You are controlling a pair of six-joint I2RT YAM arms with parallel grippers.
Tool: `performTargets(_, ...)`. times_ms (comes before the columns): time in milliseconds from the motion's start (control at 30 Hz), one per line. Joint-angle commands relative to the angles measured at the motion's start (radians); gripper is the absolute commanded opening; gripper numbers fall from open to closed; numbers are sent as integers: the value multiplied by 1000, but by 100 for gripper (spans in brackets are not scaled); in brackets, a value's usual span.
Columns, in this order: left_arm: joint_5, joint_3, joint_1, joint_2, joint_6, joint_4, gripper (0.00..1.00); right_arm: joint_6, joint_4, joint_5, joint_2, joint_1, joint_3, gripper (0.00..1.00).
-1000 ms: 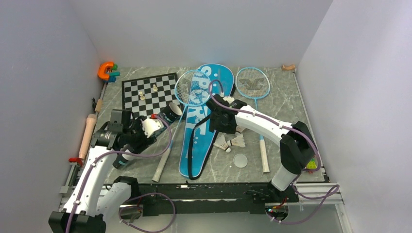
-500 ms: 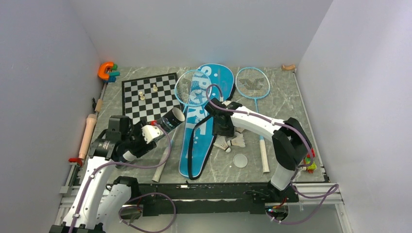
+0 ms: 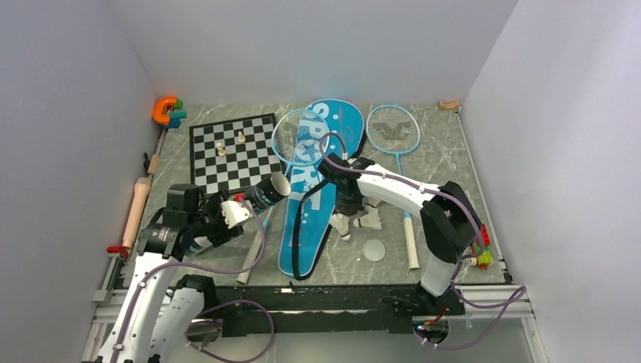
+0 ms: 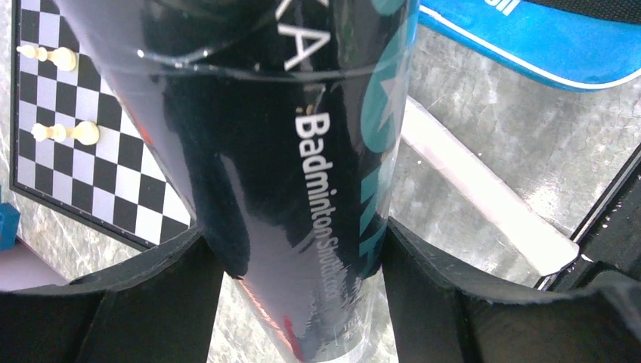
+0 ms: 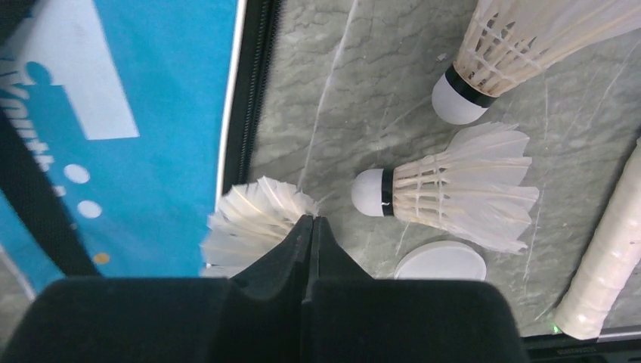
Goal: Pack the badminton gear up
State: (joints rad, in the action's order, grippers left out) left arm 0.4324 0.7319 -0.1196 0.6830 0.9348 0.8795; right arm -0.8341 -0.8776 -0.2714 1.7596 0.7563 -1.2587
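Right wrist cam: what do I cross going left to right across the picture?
Bag → pinched shuttlecock, at the right gripper tips → lying shuttlecock → racket handle. Lid and upper shuttlecock overlap the lying one, so they are left out.

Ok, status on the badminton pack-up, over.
Left gripper clamped on black tube. Right gripper pinching one shuttlecock by its feathers. Two other shuttlecocks loose on table. No obstruction seen.

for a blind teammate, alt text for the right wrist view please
Closed black fingers pinch the feathers of one white shuttlecock beside the blue bag. Two more shuttlecocks lie apart on the grey marbled table, near a round white lid.
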Motion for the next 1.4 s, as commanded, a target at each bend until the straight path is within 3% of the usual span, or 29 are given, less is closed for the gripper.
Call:
performTargets(0,78,-25,-5,-39,40,-66,56,-6,-62,11,-101,4,-95,0)
performTargets(267,89,-31,-5,-59,76,-71,59,-1,-72,94,-263,4,-207,0)
performTargets(500,182,-80,-5,-98,-6,-139,56,15,128,167,-463,18,-276,0)
performTargets(733,211,-58,-5,-56,-98,-202,54,-20,412,216,-625,32,-158,0)
performTargets(1367,245,-4,-6,-41,-143,-220,52,-56,694,154,-596,111,-18,0)
